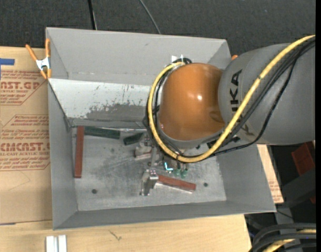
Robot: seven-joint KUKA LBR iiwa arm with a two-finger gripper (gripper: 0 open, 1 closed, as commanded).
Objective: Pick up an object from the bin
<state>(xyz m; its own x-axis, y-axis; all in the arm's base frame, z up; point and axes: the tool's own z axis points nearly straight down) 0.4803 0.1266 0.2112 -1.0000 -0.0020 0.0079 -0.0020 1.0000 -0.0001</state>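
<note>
My gripper [145, 167] reaches down in the bin's middle, just under the arm's orange dome. Its two grey metal fingertips [147, 183] stand apart, open, and between them I see only bare bin floor. A short red-brown bar [176, 184] lies flat on the floor right beside the nearer fingertip, stretching off to the right; I cannot tell whether they touch. A small dark green piece [133, 138] lies a little beyond the farther fingertip.
A long dark green bar [103, 133] lies along the foot of the back wall at the left. A long red-brown bar [79, 151] lies lengthwise by the left wall. The dome and arm hide much of the back of the bin's right half.
</note>
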